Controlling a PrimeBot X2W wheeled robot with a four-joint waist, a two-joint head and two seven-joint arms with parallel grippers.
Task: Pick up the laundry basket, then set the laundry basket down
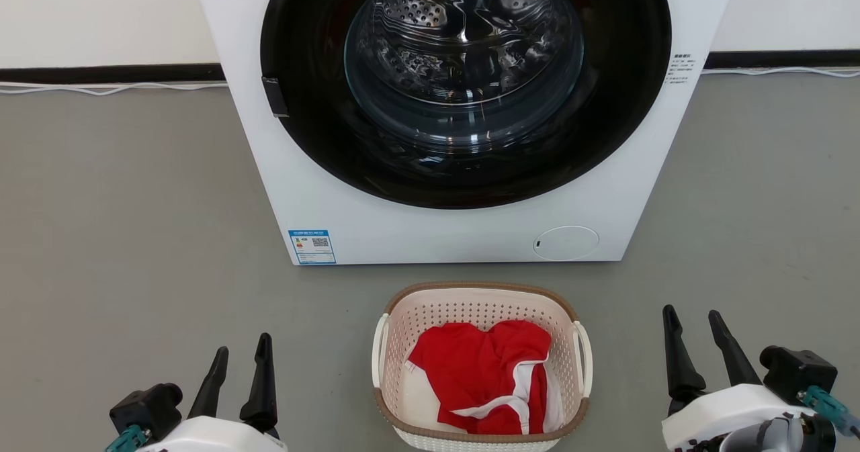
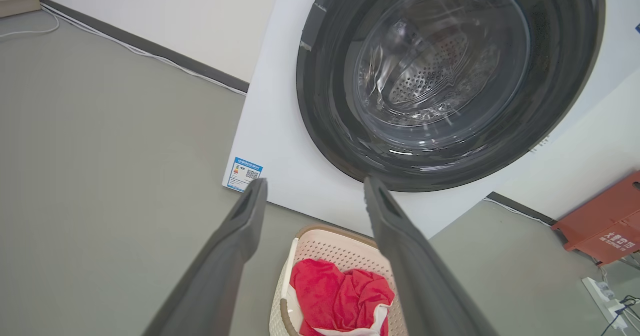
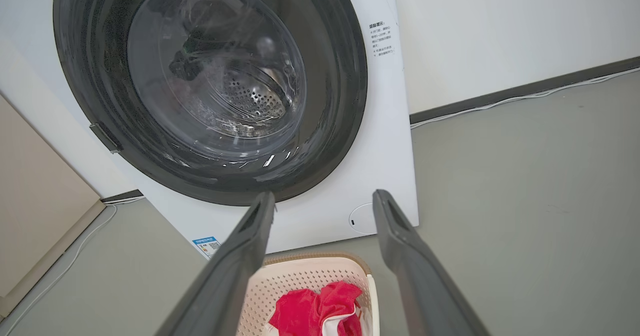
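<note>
Laundry basket [image 1: 443, 318] is sitting on the floor [image 1: 134, 237] before the washing machine [image 1: 403, 223], left gripper [image 1: 242, 344] and right gripper [image 1: 691, 312] flanking it apart, fingers parted and empty; uneven lifting would risk a tilt.

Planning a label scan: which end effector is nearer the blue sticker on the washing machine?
Left. The left end effector is short of the sticker, slightly left; the right end effector is far right, past the basket.
</note>
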